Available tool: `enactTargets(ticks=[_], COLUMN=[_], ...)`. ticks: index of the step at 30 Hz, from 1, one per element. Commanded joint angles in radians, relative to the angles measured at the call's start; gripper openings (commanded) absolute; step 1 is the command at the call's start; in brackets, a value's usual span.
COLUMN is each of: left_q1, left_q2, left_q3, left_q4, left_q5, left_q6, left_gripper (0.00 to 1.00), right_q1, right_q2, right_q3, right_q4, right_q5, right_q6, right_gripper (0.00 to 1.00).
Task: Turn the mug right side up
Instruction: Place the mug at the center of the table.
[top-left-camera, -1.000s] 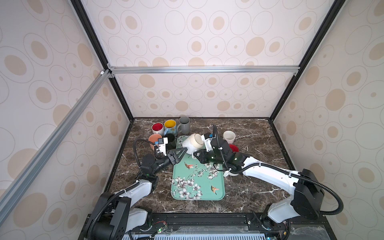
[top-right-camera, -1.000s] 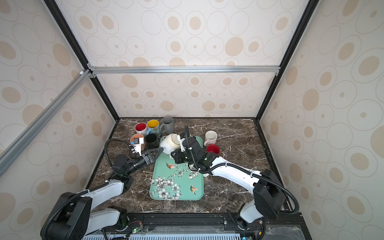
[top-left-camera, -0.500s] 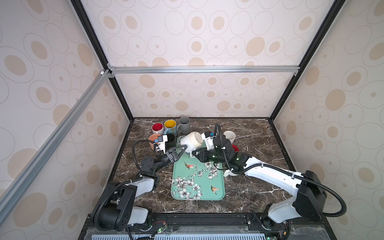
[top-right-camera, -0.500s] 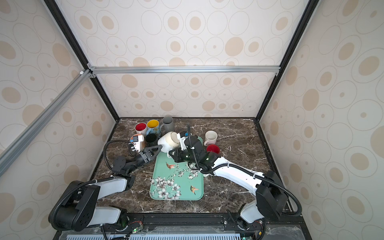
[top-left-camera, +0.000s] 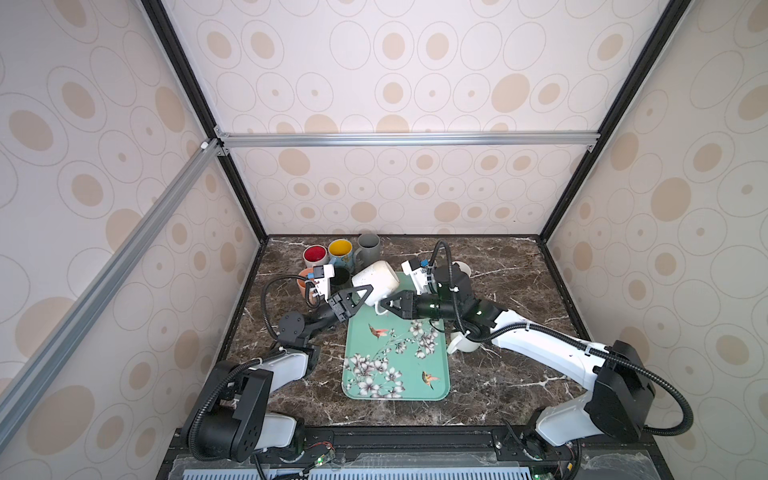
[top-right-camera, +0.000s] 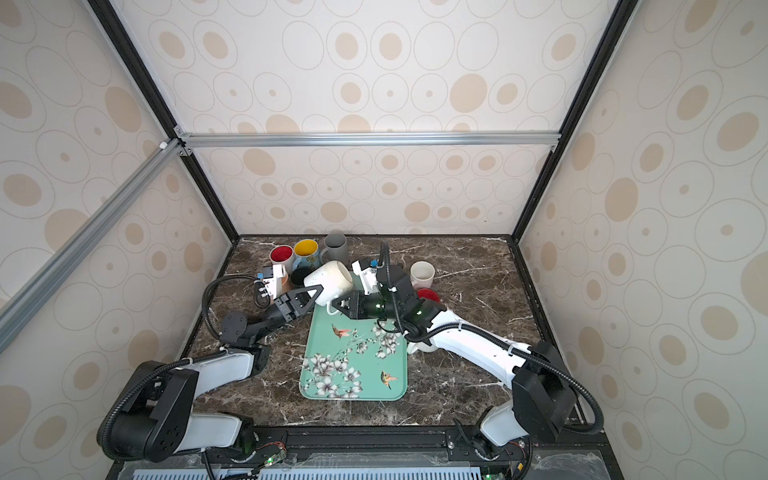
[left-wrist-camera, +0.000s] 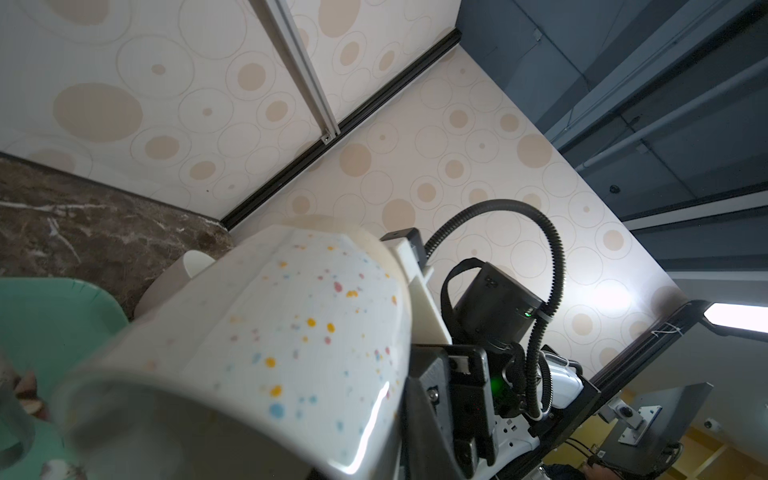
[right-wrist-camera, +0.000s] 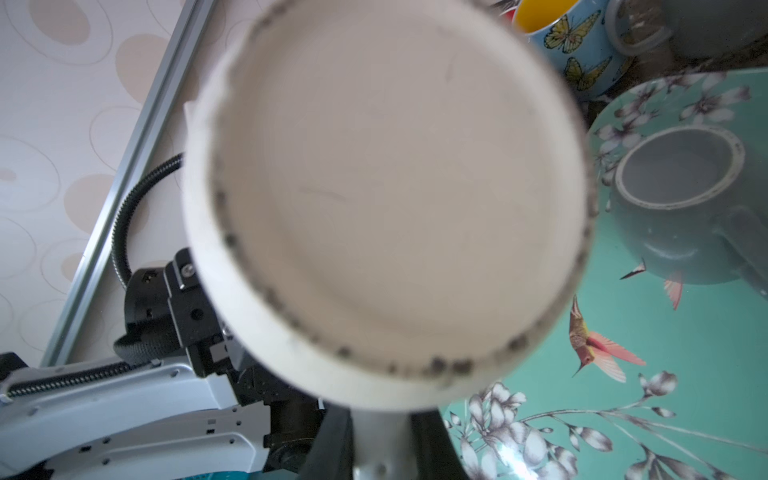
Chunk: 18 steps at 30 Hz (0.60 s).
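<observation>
A: While the mug (top-left-camera: 376, 280) is held tipped on its side in the air, above the far end of the tray (top-left-camera: 395, 374), how is it gripped?

B: The handle (right-wrist-camera: 380, 449) is clamped between the jaws of the right gripper (top-left-camera: 388, 305). This is shown in the right wrist view, where the unglazed base is turned toward the camera. The jaws of the left gripper (top-left-camera: 353, 297) are drawn together at the mouth end. One finger is seen against the outer wall, so the rim is judged to be pinched, though the inner finger is hidden.

A: How is the mug expected to handle?

B: It is taken for glazed ceramic: stiff, fairly heavy, slippery and easily chipped. The pinch on the thin rim is judged the weaker hold, since little friction is offered by the glaze. The handle is judged the safer place, because the loop cannot easily be slid out of closed jaws.

A: What is left to be done?

B: The mouth is not yet brought upward. The base should be set down gently on the tray or the surface (top-left-camera: 498, 374), since the mug could be cracked by a drop.
</observation>
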Motion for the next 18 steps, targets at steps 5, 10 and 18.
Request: enactTargets(ticks=[5,10,18], left_q1=[-0.024,-0.024,-0.029], left_q2=[-0.027,-0.057,-0.235], left_q3=[0.062,0.072,0.154], left_q4=[0.162,0.074,-0.650], left_q5=[0.070,0.075,-0.053], left_q6=[-0.057,-0.011,0.412], left_gripper=[0.05,0.00,0.00], right_q1=[0.000,-0.004,-0.018], right_q2=[0.016,-0.020,-0.143], right_q3=[0.032,0.041,0.049], right_q4=[0.044,-0.073,-0.357], right_q5=[0.027,0.094,0.300], right_q6=[-0.035,-0.100,-0.246], right_gripper=[0.24,0.45,0.47])
